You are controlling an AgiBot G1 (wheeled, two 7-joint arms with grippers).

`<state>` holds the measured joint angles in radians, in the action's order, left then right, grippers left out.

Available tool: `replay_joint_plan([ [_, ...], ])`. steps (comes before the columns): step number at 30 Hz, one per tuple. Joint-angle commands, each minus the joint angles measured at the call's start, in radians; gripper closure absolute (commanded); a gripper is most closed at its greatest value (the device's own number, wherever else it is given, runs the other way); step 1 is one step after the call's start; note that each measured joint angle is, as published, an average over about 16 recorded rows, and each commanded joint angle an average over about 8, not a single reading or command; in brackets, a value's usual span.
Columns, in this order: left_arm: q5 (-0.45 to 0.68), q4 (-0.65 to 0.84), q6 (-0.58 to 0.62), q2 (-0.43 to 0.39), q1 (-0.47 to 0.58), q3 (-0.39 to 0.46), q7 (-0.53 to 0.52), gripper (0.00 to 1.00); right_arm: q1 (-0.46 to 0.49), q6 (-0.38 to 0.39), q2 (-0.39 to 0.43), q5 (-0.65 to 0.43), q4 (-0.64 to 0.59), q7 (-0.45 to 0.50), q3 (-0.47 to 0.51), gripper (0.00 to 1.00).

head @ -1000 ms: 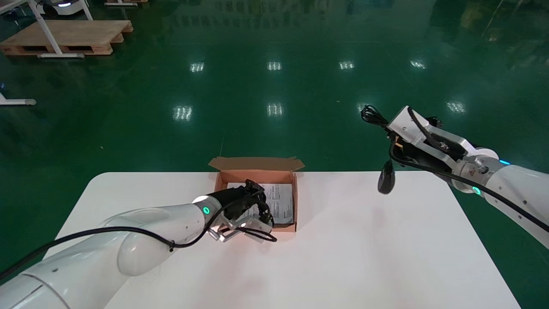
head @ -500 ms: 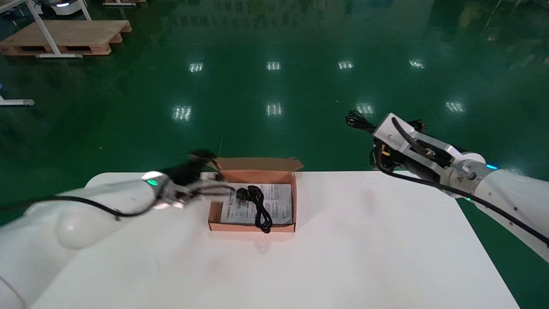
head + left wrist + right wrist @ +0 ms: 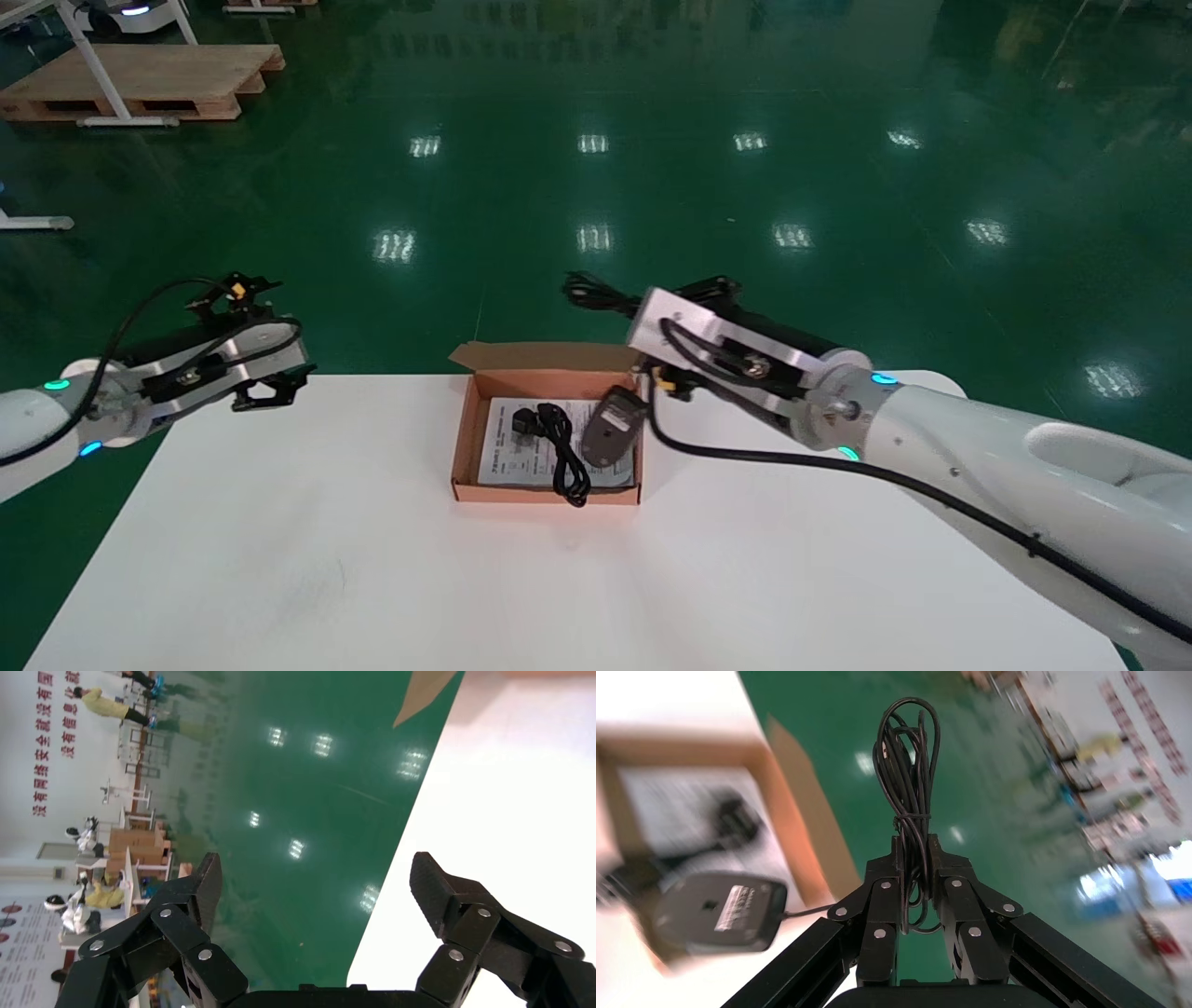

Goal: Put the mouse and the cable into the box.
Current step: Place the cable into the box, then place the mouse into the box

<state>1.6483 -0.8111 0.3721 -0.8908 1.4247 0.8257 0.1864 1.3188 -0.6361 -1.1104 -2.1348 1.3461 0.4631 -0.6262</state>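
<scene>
Table (image 3: 372, 578) carried the open box (image 3: 545, 495). Left gripper (image 3: 316, 871) sat spread, parked off the table's left edge. Right gripper (image 3: 916, 850) pinched the cord bundle (image 3: 909, 762). The dark mouse (image 3: 610, 431) dangled into the box beside the floppy cable (image 3: 562, 447). It would likely swing, so the bundle looked the best hold.

The head view looks forward and down across the tabletop (image 3: 792, 559) and box (image 3: 545, 494). The left wrist view peers past the left end effector (image 3: 316, 874) over the tabletop's far-left corner onto the floor (image 3: 281, 776). The right wrist view, close behind the right end effector (image 3: 916, 846) clamping the mouse cable (image 3: 909, 755), shares the box.
</scene>
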Motion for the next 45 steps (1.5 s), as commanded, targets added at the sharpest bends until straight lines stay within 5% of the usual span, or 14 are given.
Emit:
replay_joint_plan([
  [1, -0.004, -0.007, -0.002, 0.004, -0.005, -0.002, 0.003, 0.00, 0.006, -0.002, -0.030, 0.056, 0.008, -0.034, -0.025, 1.00],
  [6, -0.006, -0.006, -0.002, 0.004, -0.005, -0.003, 0.006, 0.00, 0.008, -0.013, -0.117, 0.091, -0.015, -0.099, -0.086, 1.00],
  [16, -0.010, -0.005, -0.001, 0.003, -0.005, -0.004, 0.010, 0.00, 0.004, 0.070, -0.226, -0.066, -0.131, -0.156, -0.157, 1.00],
  [23, -0.012, -0.004, -0.001, 0.003, -0.005, -0.005, 0.013, 0.00, 0.012, 0.156, -0.244, -0.227, -0.292, -0.122, -0.184, 1.00],
  [31, -0.014, -0.003, 0.000, 0.003, -0.005, -0.006, 0.016, 0.00, 0.040, 0.296, -0.259, -0.392, -0.475, 0.021, -0.258, 0.99],
  [39, -0.015, -0.002, -0.001, 0.004, -0.006, -0.006, 0.017, 0.00, 0.050, 0.353, -0.261, -0.421, -0.517, 0.114, -0.317, 0.04],
  [45, -0.015, -0.002, -0.001, 0.004, -0.006, -0.006, 0.017, 0.00, 0.051, 0.355, -0.261, -0.421, -0.518, 0.115, -0.320, 0.00],
])
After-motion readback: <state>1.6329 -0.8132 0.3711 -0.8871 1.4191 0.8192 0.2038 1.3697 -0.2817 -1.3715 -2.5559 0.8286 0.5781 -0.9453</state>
